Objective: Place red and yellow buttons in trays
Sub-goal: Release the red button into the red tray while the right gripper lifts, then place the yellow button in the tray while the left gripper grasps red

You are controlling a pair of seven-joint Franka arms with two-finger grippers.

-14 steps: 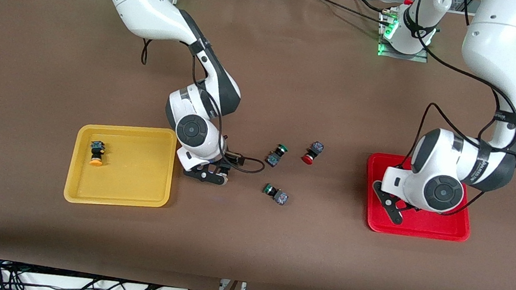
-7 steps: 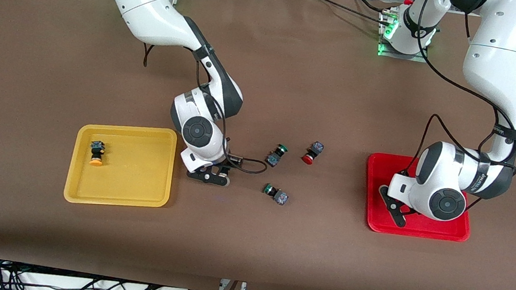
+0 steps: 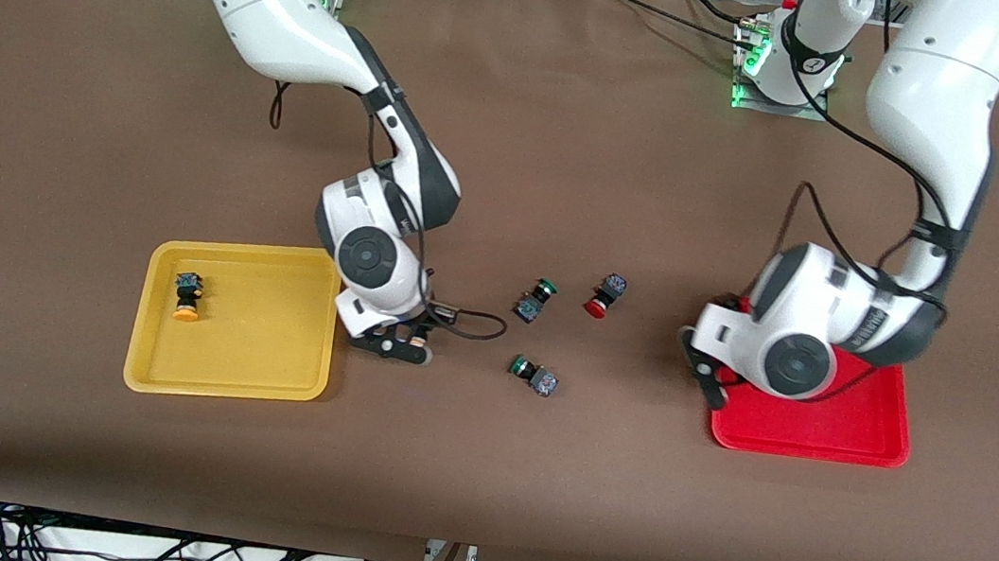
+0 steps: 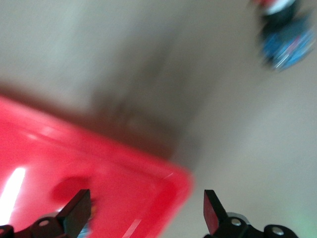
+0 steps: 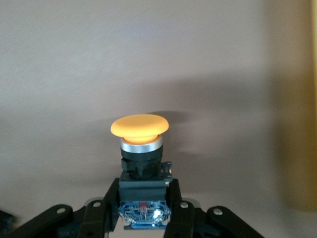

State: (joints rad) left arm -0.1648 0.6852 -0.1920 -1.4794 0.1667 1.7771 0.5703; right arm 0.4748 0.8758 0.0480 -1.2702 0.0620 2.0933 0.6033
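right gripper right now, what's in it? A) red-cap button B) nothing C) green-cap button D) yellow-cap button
D: the right wrist view shows the right gripper shut on the dark body of a yellow-cap button, over the table beside the yellow tray.

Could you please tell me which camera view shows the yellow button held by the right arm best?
The right wrist view: the yellow button fills the middle, cap out, its dark body clamped in the right gripper. In the front view the arm's wrist hides it, beside the yellow tray. The left wrist view misses it.
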